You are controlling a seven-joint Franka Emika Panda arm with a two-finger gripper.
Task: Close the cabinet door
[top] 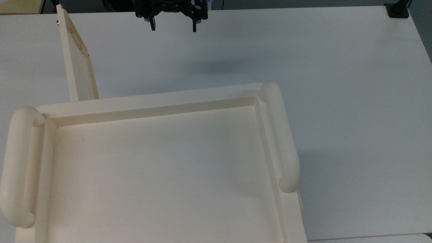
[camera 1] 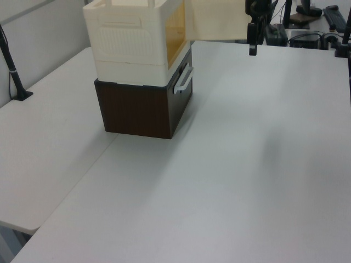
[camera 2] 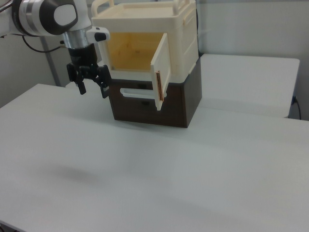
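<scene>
While the white bench (camera 2: 145,169) runs bare toward a grey wall (camera 2: 251,29), the cabinet (camera 2: 145,38) sits on a dark brown box (camera 2: 159,106). Cabinet door (camera 2: 161,72) stands swung outward. Tool (camera 2: 91,87) hangs above the bench beside the opening, fingers spread, holding nothing.

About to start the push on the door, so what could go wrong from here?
The gripper hangs open, clear of the door, which stands wide open edge-on; a fingertip could slip off its thin edge. The cabinet sits stacked on a brown box, so a hard push might shift it.
</scene>
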